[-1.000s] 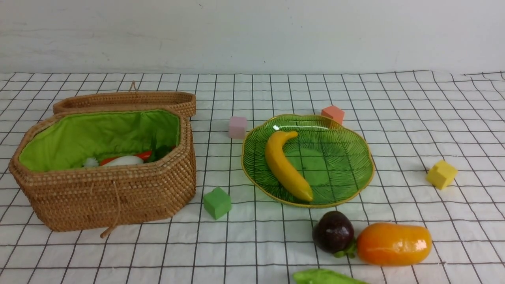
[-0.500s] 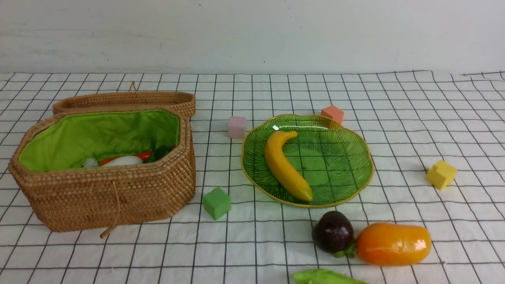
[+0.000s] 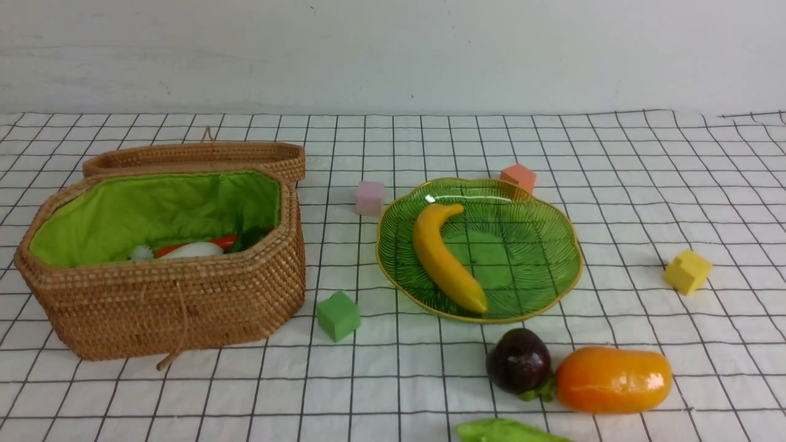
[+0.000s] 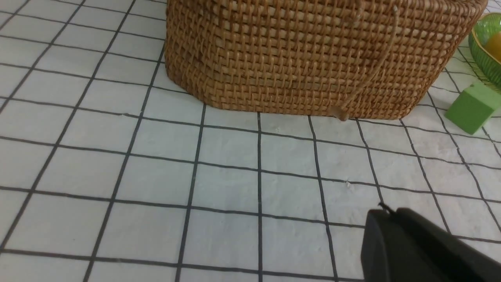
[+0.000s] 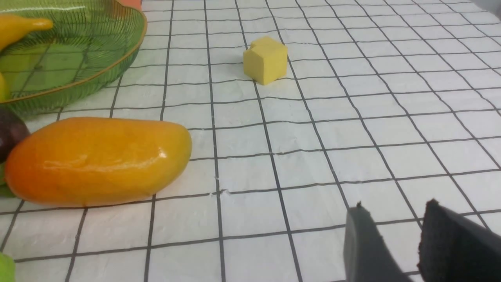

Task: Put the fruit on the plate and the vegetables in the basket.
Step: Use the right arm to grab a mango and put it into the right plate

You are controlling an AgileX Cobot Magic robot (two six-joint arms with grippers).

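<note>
L pincer (image 4: 385,211) shut, R pincer (image 5: 395,205) part-open, both holding nothing; mango (image 3: 613,380) glossy orange, prob. w/ yellowish end.

On the table there is a white cloth (image 3: 245,393) with thin dark lines which make a grid, a little wavy in some places, and behind it stands a pale, plain wall (image 3: 393,55) with some small marks on its surface. Four small foam cubes are lying on this cloth, and they are well apart from each other: a pink cube (image 3: 369,198), a green cube (image 3: 338,316) which is nearer to the camera, a coral-red cube (image 3: 518,178) that is partly hidden, and a yellow cube (image 3: 688,271) far on the right side. The yellow one has a notch in its upper part.
</note>
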